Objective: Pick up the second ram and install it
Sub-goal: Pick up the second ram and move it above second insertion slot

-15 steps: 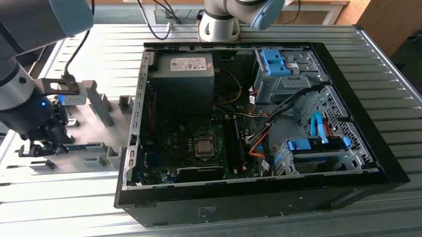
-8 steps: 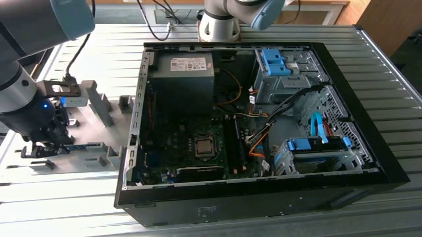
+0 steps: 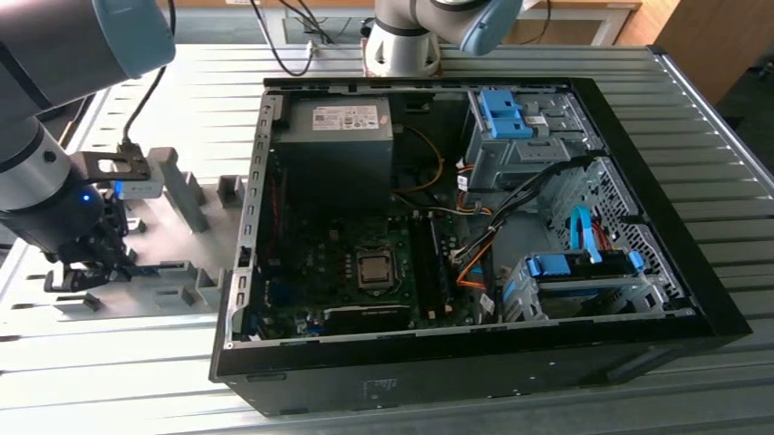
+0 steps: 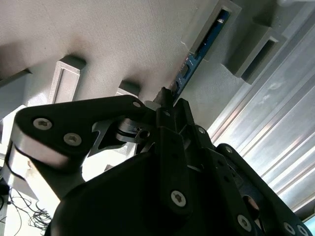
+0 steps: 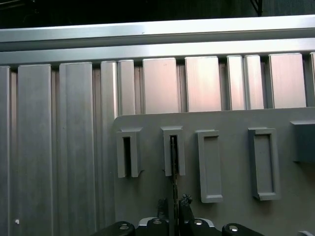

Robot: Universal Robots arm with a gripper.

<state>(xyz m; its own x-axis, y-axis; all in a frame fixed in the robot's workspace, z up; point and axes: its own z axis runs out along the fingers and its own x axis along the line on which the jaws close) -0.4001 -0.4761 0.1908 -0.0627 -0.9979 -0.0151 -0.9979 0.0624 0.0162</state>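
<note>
Blue-green circuit board on edge: the second ram [image 4: 186, 71] stands in the slot of a grey holder block [image 5: 180, 152]. The block is one of a row raised from a grey plate [image 5: 231, 216] on the slatted aluminium desk [image 5: 162, 83]. The slot keeps the stick upright with its long edge exposed, probably so that it can be taken without tipping.

In the first wrist view the ram shows edge-on as a thin dark line. The jaws stand to either side of it, near the end that reaches out of the block. They are set narrow, with a sliver of pale plate showing on each side, so they look lined up with the board's flat faces but not clamped on it.

In the exterior view the arm [image 3: 36, 172] hangs over this plate at the exterior view's left, beside the open computer case [image 3: 677, 299]. The motherboard [image 3: 326, 263] lies face-up inside the case, well apart from the stick.
</note>
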